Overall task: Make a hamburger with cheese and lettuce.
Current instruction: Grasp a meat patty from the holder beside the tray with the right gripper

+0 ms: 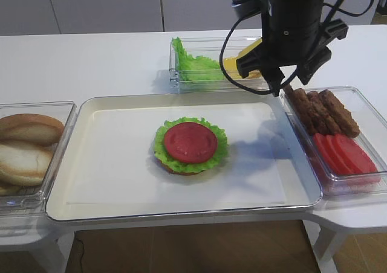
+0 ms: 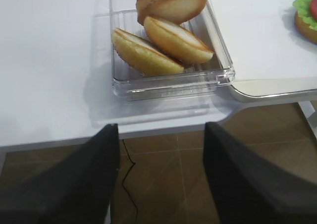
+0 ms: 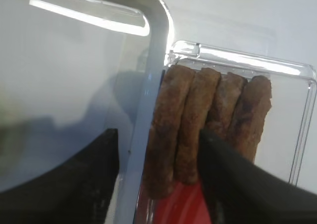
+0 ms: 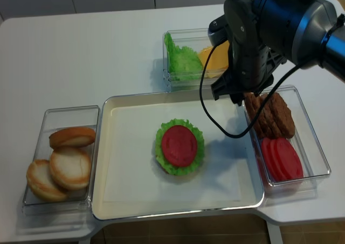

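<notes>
The hamburger point(image 1: 190, 145) sits in the middle of the white tray point(image 1: 103, 164): a tan bun base, a frilly green leaf and a red tomato disc on top. It also shows in the realsense view point(image 4: 179, 146) and at the top right of the left wrist view point(image 2: 307, 11). Loose lettuce point(image 1: 193, 66) and yellow cheese slices point(image 1: 240, 61) lie in a clear container behind the tray. My right gripper point(image 3: 158, 135) is open and empty, hovering over the back-left corner of the patty container point(image 1: 290, 83). My left gripper point(image 2: 161, 130) is open and empty, off the table's front edge.
A clear container on the right holds brown patties point(image 1: 320, 110) at the back and red tomato slices point(image 1: 344, 152) in front. A clear container on the left holds bun halves point(image 1: 27, 146), seen also in the left wrist view point(image 2: 163, 30).
</notes>
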